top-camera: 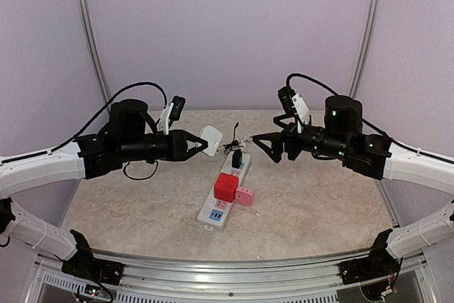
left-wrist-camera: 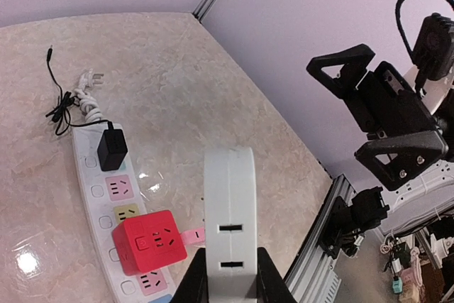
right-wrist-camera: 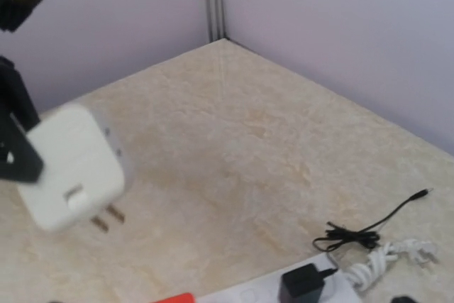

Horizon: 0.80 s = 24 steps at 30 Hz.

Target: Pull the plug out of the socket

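The socket is a long white power strip (top-camera: 211,216) lying on the table; it also shows in the left wrist view (left-wrist-camera: 92,174). A red cube plug (top-camera: 226,186), a pink cube plug (top-camera: 245,196) and a black adapter (top-camera: 237,158) sit on it. My left gripper (top-camera: 201,145) is shut on a white plug (top-camera: 211,138) and holds it in the air, clear of the strip, left of its far end. The white plug (left-wrist-camera: 230,204) stands at the bottom middle of the left wrist view; the right wrist view shows its bare prongs (right-wrist-camera: 106,218). My right gripper (top-camera: 264,145) is open and empty above the strip's far end.
The strip's bundled white cord (left-wrist-camera: 85,96) and a thin black cable (left-wrist-camera: 55,104) lie at its far end. The red cube (left-wrist-camera: 149,243) and black adapter (left-wrist-camera: 112,149) stand up from the strip. Purple walls close in the back and sides.
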Motion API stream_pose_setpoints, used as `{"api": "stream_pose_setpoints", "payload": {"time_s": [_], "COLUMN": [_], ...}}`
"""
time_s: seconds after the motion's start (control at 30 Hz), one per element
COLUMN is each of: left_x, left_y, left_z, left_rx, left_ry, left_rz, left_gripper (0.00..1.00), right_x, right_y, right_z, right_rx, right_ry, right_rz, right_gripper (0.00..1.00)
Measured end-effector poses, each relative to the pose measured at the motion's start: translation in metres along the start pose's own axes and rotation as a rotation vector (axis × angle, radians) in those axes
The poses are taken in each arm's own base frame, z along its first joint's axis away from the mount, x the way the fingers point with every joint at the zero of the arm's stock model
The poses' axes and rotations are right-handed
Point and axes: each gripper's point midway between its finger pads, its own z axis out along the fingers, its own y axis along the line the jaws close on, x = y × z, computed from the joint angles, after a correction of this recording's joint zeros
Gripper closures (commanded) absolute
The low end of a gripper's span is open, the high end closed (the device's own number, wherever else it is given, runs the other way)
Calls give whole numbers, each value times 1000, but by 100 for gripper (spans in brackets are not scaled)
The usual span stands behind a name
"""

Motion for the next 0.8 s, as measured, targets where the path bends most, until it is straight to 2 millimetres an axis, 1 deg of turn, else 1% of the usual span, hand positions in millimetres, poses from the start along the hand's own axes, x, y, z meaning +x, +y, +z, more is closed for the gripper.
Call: {"api": "stream_pose_setpoints", "payload": {"time_s": [0.03,0.1,0.23,0.27,0.33,0.5,0.6,0.67,0.8], "left_x": [-3,-9,-11,-12,-11,-9,-4,0,7], "left_y": [-4,-10,-20,-22,-26,-36,-41,-43,-45], "left_z": [-3,-7,-11,-11,-11,-10,-6,-1,5], "left_rx": [14,41,82,89,102,130,144,149,151], "left_ry": [-14,-36,-59,-62,-63,-63,-52,-39,-19], "left_rz": [12,31,57,61,69,82,86,87,88], "left_gripper": [95,94,100,100,100,100,100,100,100], "right_x": [0,3,14,15,12,-12,-19,-15,-1], "right_y": [2,7,24,28,36,52,60,64,68], "right_z": [-2,-2,4,5,5,1,2,6,16], "right_rx": [-10,-39,-137,-165,-211,-325,-390,-425,-461], "right_ry": [6,26,78,86,80,11,-17,-15,20], "right_rz": [18,61,190,230,299,433,508,555,640], "right_gripper": [0,0,1,1,3,6,8,9,12]}}
